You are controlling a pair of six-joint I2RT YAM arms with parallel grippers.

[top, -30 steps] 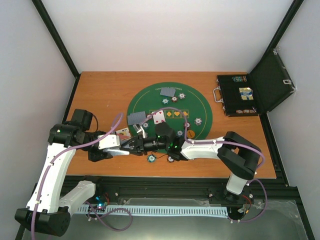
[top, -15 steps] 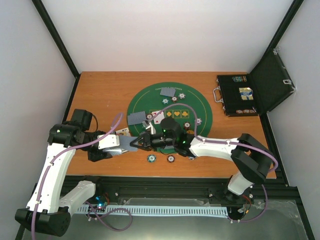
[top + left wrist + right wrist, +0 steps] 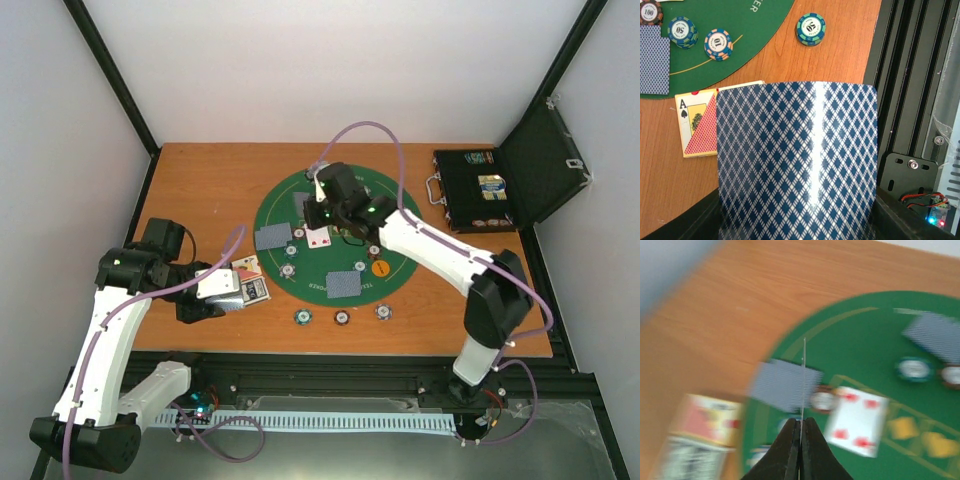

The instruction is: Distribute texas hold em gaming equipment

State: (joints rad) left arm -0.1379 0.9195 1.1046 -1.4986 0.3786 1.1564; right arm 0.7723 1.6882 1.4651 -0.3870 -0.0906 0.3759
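your right wrist view is smearing, so the card (image 3: pixel 803 370) is showing only as a thin edge-on line, its face unreadable. the right gripper (image 3: pixel 800 432) is pinching it, jaws fully together, above the green mat (image 3: pixel 865 325). the blue-backed cards (image 3: pixel 797 160) are hiding the fingers of the left gripper (image 3: pixel 243 289), which is clamping them over the table (image 3: pixel 840 65) just beside the mat.
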